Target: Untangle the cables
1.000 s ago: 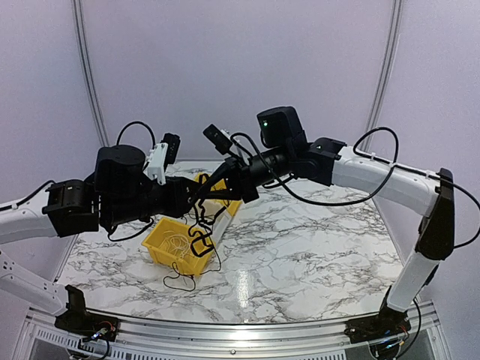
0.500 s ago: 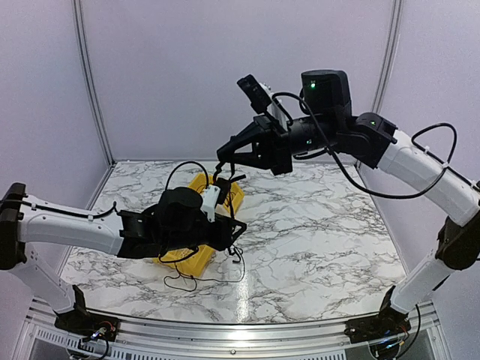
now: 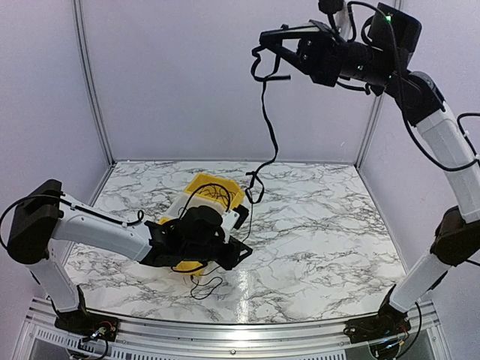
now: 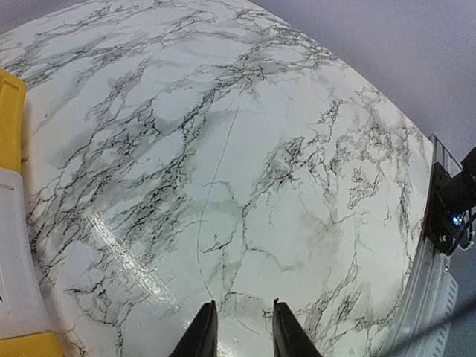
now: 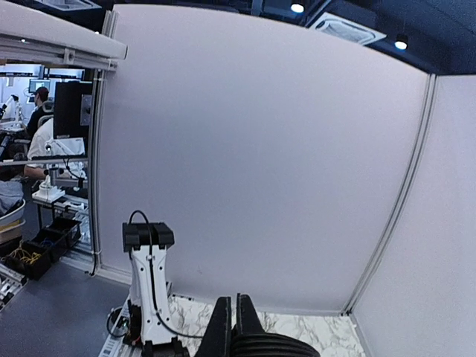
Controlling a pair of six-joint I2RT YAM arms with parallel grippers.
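My right gripper is raised high at the back, shut on a black cable. The cable loops at the fingertips and hangs down to the right of the yellow bin. In the right wrist view the right gripper shows its fingers pressed almost together; the cable is hidden there. My left gripper lies low over the table just right of the bin. In the left wrist view the left gripper has its jaws apart with only marble between them. A thin black loop lies on the table in front of the bin.
The marble table stretches to the right of the bin. The bin's yellow edge shows at the left of the left wrist view. A metal rail runs along the near edge. Grey walls close in the back and sides.
The right arm has swung up and to the right, drawing a black cable out of the tangle. The left arm has dropped from beside the right gripper to the table by the bin.
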